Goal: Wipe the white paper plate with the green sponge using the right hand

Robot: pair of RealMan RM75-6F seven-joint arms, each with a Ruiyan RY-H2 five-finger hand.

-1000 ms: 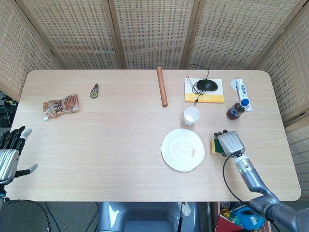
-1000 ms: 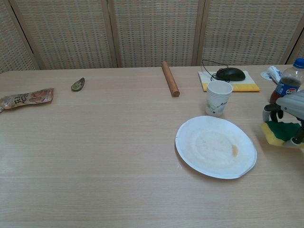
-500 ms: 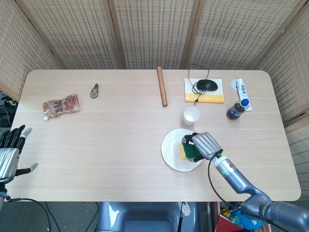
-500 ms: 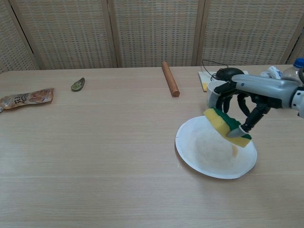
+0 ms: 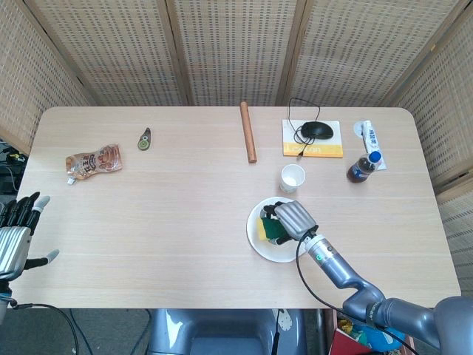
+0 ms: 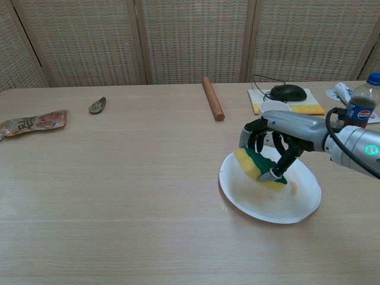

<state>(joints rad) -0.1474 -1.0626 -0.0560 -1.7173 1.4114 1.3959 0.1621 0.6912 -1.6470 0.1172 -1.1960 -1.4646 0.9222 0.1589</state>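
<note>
The white paper plate (image 5: 290, 254) (image 6: 297, 205) lies on the table right of centre, with a small brown stain near its right side. My right hand (image 5: 292, 220) (image 6: 270, 135) grips the green and yellow sponge (image 5: 269, 230) (image 6: 256, 167) over the plate's left half, yellow side down, a little above the plate's surface. My left hand (image 5: 16, 235) hangs off the table's left front corner, holding nothing, fingers apart; the chest view does not show it.
A paper cup (image 5: 293, 177) (image 6: 268, 108) stands just behind the plate. A wooden rolling pin (image 5: 247, 132), a mouse on a yellow pad (image 5: 316, 133), a cola bottle (image 5: 364, 166), a snack pouch (image 5: 92, 160) and a small green item (image 5: 145, 139) lie farther off.
My right hand lifted the sponge from the table right of the plate, carried it left over the plate, and now holds it above the plate's left half. The left hand stayed put.
</note>
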